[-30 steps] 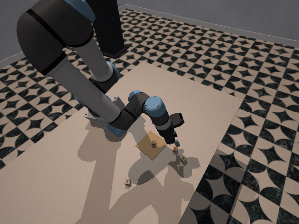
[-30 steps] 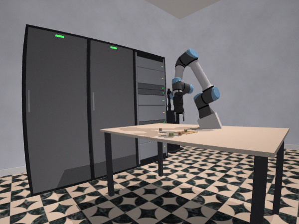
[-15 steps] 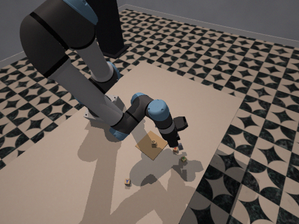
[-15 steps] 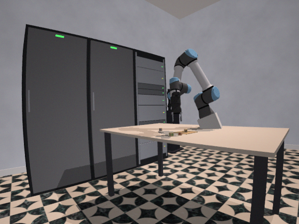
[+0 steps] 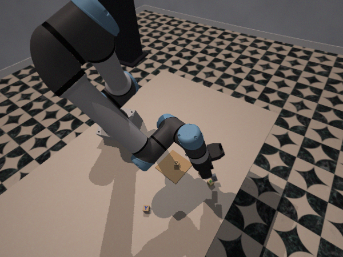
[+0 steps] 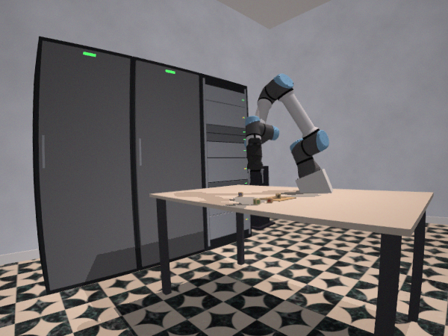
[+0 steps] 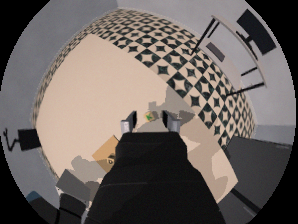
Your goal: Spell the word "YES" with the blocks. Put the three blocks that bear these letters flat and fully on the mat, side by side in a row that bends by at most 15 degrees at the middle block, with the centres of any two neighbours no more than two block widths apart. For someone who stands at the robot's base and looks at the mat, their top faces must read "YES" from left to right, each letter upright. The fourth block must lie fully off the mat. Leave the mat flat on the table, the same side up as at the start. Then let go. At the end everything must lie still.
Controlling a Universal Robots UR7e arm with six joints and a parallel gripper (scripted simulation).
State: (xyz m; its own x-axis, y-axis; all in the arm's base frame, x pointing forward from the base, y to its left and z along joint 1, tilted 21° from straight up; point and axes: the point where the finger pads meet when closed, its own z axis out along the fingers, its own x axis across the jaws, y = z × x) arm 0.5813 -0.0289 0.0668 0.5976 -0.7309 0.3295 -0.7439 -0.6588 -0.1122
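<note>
you see a beige table (image 5: 71,183) with the arm reaching low over it toward the right side. a small orange mat (image 5: 168,171) lies near the middle, one block (image 5: 176,164) on it, letter unreadable. the gripper (image 5: 208,176) hangs just above a green-lettered block (image 5: 211,182) right of the mat, fingers wide apart and empty. the y block (image 5: 146,208) sits well apart, nearer you. this looks like a pick: next, lower straight and close squarely on the block.

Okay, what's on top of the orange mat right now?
One block sits on the mat, near its middle; its letter is too small to read. The mat's near corner is in plain view, and nothing lies there.
</note>
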